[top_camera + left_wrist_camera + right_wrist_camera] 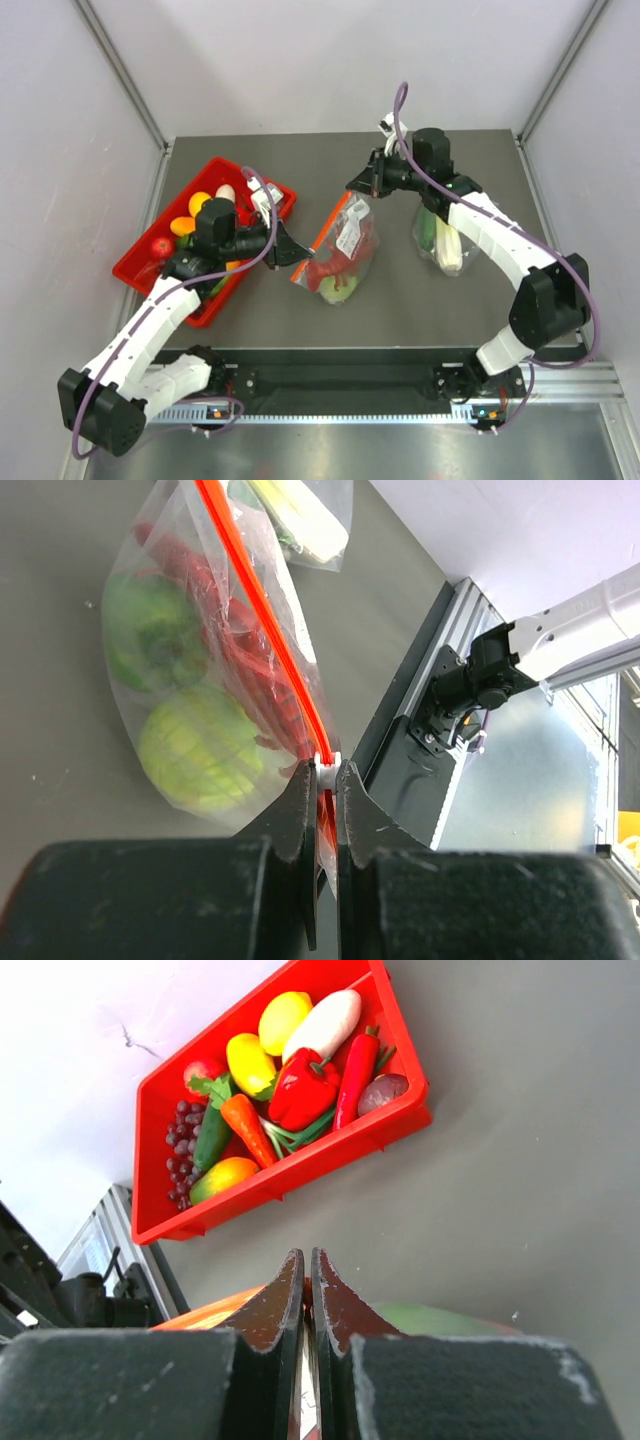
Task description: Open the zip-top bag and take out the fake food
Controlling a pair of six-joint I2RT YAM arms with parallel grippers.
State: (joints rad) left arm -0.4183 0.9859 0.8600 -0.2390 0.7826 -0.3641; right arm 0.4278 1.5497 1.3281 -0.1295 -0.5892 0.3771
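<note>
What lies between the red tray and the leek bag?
The zip-top bag holding the fake food, as the top view shows.

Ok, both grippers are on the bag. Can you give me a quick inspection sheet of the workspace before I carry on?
Surface: dark grey table, matte.
Job's things: zip-top bag held up by both grippers above mid-table; fake food inside it.
Clutter: red tray of toy produce on the left; leek bag on the right.
Grippers: left gripper shut on the bag's mouth at its near end; right gripper shut at its far end.
Cables: a purple cable loops along each arm.
Surroundings: pale walls, metal frame rails; nothing else seen.
</note>
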